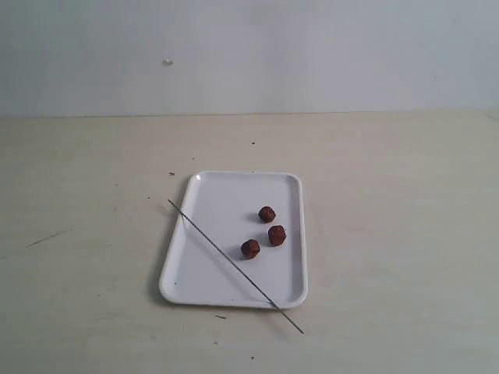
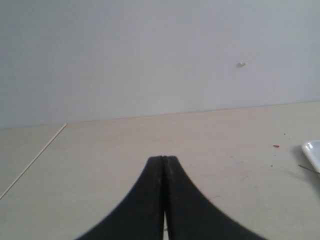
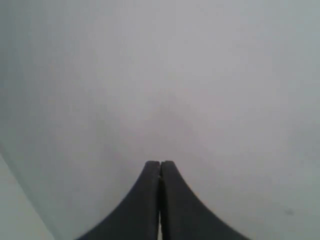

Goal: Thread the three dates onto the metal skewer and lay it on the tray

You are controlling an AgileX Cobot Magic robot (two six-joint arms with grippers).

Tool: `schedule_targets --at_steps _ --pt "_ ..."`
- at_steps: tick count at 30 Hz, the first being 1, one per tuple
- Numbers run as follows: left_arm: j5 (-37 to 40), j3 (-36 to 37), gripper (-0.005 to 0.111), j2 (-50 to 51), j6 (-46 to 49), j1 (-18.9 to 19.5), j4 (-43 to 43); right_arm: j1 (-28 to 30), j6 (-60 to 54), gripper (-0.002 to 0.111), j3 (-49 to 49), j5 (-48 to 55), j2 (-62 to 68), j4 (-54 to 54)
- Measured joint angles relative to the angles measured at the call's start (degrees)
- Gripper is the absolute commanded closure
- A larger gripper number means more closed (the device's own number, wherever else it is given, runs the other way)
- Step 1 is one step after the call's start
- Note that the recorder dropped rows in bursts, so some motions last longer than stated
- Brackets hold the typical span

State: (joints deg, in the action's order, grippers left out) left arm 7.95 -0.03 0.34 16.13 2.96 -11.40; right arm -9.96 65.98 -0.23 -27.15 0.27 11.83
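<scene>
Beige table [image 1: 390, 234], tray [image 2: 314, 150] well apart from clenched left pincer [image 2: 163, 158], right pincer [image 3: 160, 163] clenched too

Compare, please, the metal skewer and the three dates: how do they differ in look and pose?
The metal skewer is thin, straight and grey; the three dates are roundish and dark red-brown. The metal skewer lies diagonally across the tray with both ends past its rim; the three dates sit wholly inside it. Both rest on the tray, unthreaded.
</scene>
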Motion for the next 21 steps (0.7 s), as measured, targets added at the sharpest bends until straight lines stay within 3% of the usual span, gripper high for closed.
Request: schedule_targets --at_steps 7,10,12,15,16,17,21 --pt "0.0 0.0 0.107 0.0 0.0 0.0 0.0 0.0 0.08 0.108 0.0 -13.57 0.0 -25.46" --pt "0.0 0.0 0.107 0.0 0.0 0.0 0.0 0.0 -5.1 0.108 -0.62 -13.64 0.0 -26.63" --pt "0.0 0.0 0.107 0.0 0.0 0.0 0.0 0.0 -16.91 0.108 -6.58 -2.76 0.59 -20.9" --pt "0.0 0.0 0.107 0.0 0.0 0.0 0.0 0.0 -47.81 0.108 -23.65 24.8 8.05 -16.08" --pt "0.0 0.0 0.107 0.0 0.0 0.0 0.0 0.0 -52.61 0.108 -26.72 29.28 10.43 -15.28" --pt "0.0 0.0 0.107 0.0 0.0 0.0 0.0 0.0 -57.77 0.108 -34.43 40.64 17.56 -12.95" --pt "0.0 0.0 0.107 0.0 0.0 0.0 0.0 0.0 -60.97 0.108 -54.17 74.35 42.52 -2.12"
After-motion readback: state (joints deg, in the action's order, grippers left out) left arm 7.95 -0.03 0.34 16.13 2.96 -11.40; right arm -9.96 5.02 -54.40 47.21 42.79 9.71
